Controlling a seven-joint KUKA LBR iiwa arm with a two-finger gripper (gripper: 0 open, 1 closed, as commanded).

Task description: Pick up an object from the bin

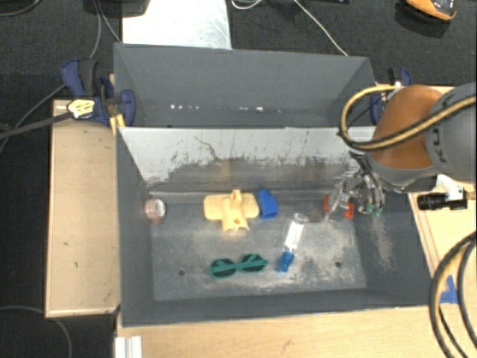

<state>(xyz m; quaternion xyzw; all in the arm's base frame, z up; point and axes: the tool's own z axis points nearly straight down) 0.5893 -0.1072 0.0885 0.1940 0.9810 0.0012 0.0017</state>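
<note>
Your gripper (356, 198) hangs at the right of the scuffed grey metal bin (246, 88); you cannot tell whether it is spread or closed. Nearest, right at the fingers, lies a red piece; lower left, a slim white tube (294, 235), beyond it a smooth blue block (267, 203).

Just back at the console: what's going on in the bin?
The arm's hand sits low at the right side of the bin. Nearest it lies a red piece; a white tube with a blue end, a blue block, a cream plastic piece and a green looped thing lie further left. Whether it holds anything I cannot tell.
</note>
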